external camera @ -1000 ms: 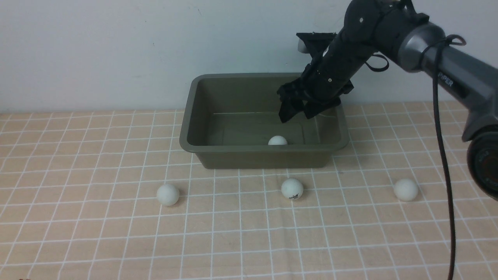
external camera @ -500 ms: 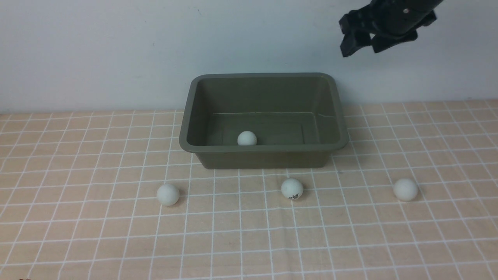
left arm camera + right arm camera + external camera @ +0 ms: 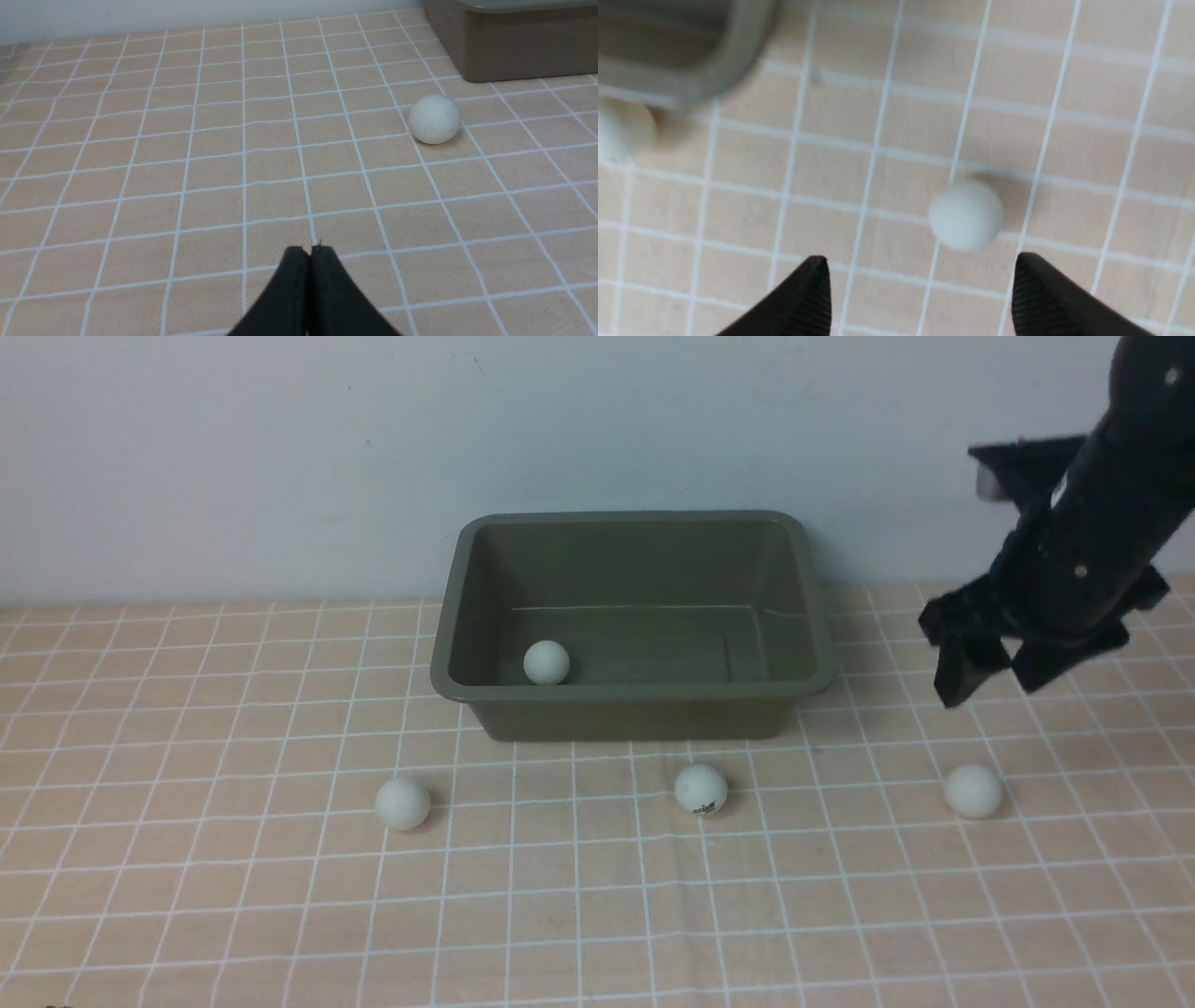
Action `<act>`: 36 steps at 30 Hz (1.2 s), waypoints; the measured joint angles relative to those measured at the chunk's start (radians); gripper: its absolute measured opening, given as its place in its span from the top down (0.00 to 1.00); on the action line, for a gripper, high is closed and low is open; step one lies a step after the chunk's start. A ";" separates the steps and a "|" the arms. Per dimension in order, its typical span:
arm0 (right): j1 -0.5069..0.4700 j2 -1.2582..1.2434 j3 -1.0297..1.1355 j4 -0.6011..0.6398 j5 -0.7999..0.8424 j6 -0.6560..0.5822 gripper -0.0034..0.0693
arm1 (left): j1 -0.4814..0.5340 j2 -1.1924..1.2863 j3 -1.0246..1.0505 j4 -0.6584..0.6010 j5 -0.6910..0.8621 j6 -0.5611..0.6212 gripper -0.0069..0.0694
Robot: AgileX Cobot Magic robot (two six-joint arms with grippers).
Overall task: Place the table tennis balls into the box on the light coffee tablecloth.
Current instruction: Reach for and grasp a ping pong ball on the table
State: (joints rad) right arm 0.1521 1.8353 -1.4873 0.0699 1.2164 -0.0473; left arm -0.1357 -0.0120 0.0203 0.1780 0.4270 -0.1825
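Observation:
The olive-grey box [image 3: 635, 695] stands at the back of the light coffee tablecloth [image 3: 597, 915] with one white table tennis ball [image 3: 546, 662] inside. Three more balls lie in front of it: left [image 3: 403, 803], a lettered one in the middle [image 3: 701, 790], and right [image 3: 974, 791]. My right gripper [image 3: 994, 679] hangs open above the right ball [image 3: 966, 215], nothing between its fingers. In the left wrist view my left gripper [image 3: 310, 249] is shut and empty, low over the cloth, well short of the left ball [image 3: 435, 119].
A pale wall runs just behind the box. In the right wrist view the box's corner [image 3: 705, 79] and the middle ball [image 3: 621, 130] show blurred at one side. The left arm does not show in the front view.
My right gripper rose out of the box, swung right and came down above the right ball. The ball inside the box rolled toward its left end.

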 joint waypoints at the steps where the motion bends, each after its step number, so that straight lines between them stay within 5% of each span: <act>1: 0.000 0.000 0.036 -0.004 -0.027 0.000 0.30 | 0.000 0.000 0.000 0.000 0.000 0.000 1.00; 13: 0.000 0.007 0.212 -0.046 -0.285 0.006 0.30 | 0.000 0.000 0.000 0.000 0.000 0.000 1.00; 36: -0.019 0.144 0.212 -0.113 -0.362 0.047 0.36 | 0.000 0.000 0.000 0.000 0.000 0.000 1.00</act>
State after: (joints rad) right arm 0.1333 1.9795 -1.2752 -0.0434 0.8540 0.0000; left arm -0.1357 -0.0120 0.0203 0.1780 0.4270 -0.1825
